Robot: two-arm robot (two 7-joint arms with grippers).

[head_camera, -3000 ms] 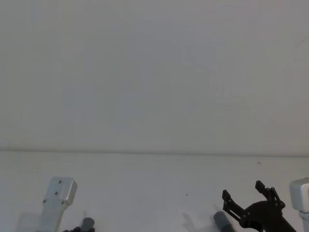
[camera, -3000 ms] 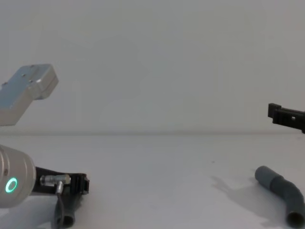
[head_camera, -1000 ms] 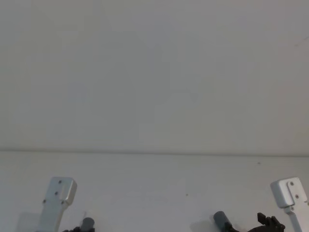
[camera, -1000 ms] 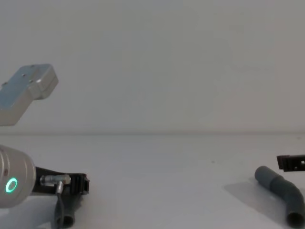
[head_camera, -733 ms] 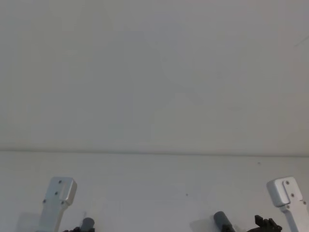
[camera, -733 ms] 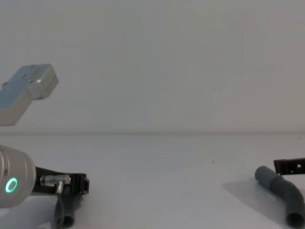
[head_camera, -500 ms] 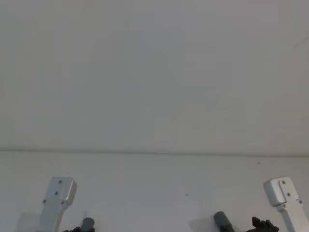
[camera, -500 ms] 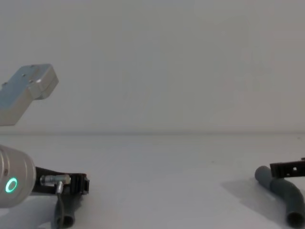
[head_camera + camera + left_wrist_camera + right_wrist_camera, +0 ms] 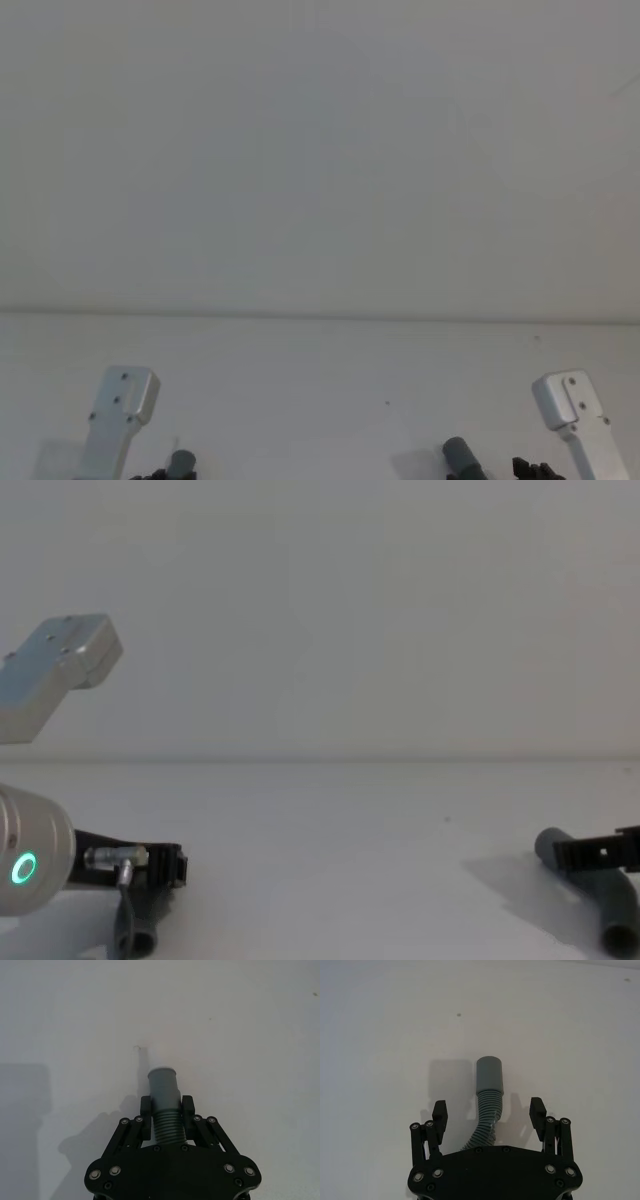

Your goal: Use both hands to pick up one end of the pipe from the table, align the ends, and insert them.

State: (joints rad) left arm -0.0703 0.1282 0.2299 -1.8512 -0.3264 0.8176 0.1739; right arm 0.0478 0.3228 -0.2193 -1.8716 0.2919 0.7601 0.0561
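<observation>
Two dark grey ribbed pipe pieces lie on the white table (image 9: 320, 860). My left gripper (image 9: 166, 1111) is shut on the ribbed body of the left piece (image 9: 163, 1091), whose smooth cuff ends in a plain full-width rim (image 9: 162, 1067). In the chest view this gripper (image 9: 165, 866) sits low at the left with the piece (image 9: 135, 925) hanging below it. My right gripper (image 9: 488, 1109) is open and straddles the bent right piece (image 9: 489, 1076), its fingers (image 9: 536, 1108) apart from the hose on both sides. From the chest, that gripper (image 9: 598, 854) crosses the right piece (image 9: 610, 900) just behind its plain cuff.
A pale grey wall rises behind the table's far edge (image 9: 320, 318). Silver arm links stand at the left (image 9: 120, 410) and right (image 9: 570, 405). Both cuff ends (image 9: 181, 462) (image 9: 460, 456) point away from me across bare table.
My right gripper has come down and moved left, from above the right pipe piece to low around it. The left gripper and both pieces have stayed put.
</observation>
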